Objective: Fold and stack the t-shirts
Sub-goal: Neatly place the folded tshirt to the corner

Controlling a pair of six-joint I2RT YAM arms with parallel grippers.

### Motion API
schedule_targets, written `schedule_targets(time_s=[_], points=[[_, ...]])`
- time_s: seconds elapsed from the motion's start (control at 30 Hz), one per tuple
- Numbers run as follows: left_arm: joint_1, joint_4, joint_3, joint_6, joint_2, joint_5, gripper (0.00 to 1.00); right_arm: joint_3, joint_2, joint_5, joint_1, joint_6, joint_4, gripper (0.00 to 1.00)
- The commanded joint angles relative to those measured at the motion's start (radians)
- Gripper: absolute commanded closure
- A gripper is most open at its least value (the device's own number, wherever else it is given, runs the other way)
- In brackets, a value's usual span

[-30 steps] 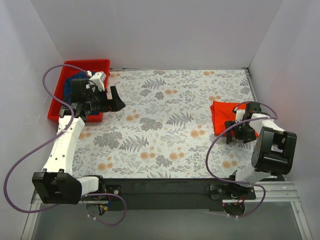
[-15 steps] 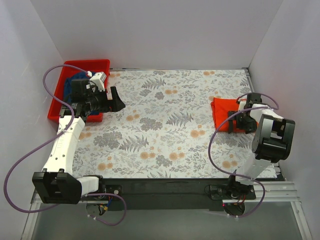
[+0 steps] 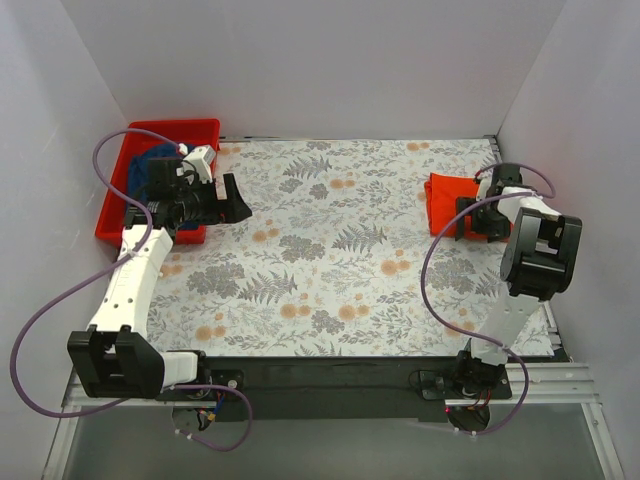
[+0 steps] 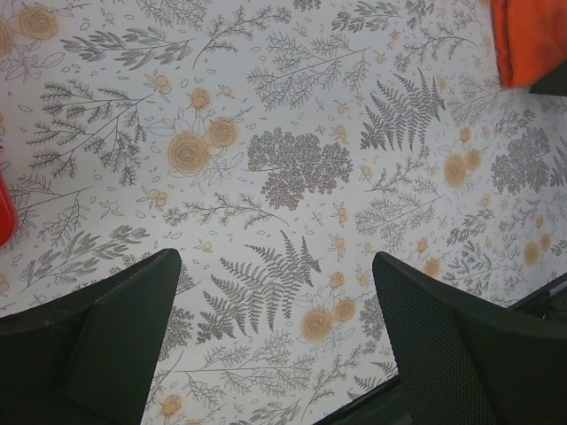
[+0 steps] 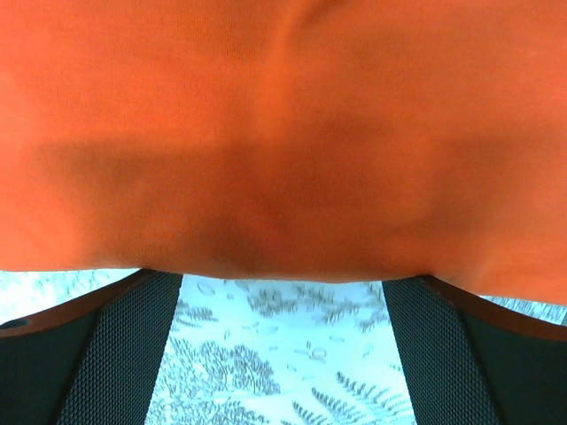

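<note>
The bright orange-red t-shirt (image 3: 444, 196) lies folded at the table's far right, near the wall. My right gripper (image 3: 472, 220) sits at its near edge. In the right wrist view the orange cloth (image 5: 283, 133) fills the upper frame, and its edge lies across the tips of the gripper's (image 5: 283, 292) wide-apart fingers. The dark blue t-shirt (image 3: 150, 170) lies bunched in the red bin (image 3: 205, 128) at the far left. My left gripper (image 3: 238, 203) is open and empty above the table beside the bin, and its fingers (image 4: 115, 328) frame bare floral cloth.
The table wears a floral cloth (image 3: 330, 250). White walls close in the left, back and right sides. The right arm's purple cable (image 3: 428, 275) loops over the table's right part. The bin's red edge (image 4: 4, 212) shows at the left of the left wrist view.
My right gripper has moved toward the far right corner, and the orange-red shirt has shifted back with it. The left arm has barely moved.
</note>
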Motion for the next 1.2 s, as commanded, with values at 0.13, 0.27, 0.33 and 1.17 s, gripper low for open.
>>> schedule_targets(time_s=[0.13,0.27,0.33,1.17], points=[[0.0,0.012,-0.014,0.018,0.0,-0.009,0.1,0.132,0.142,-0.081,0.022,0.019,0.0,0.02],[0.0,0.012,-0.011,0.018,0.011,-0.009,0.1,0.209,0.195,-0.072,0.027,0.019,-0.016,0.02],[0.0,0.012,-0.011,0.02,0.014,-0.009,0.1,0.253,0.22,-0.072,0.027,0.028,-0.025,0.02],[0.0,0.024,-0.039,0.021,0.069,-0.025,0.1,0.66,0.455,-0.055,0.057,0.029,-0.071,0.02]])
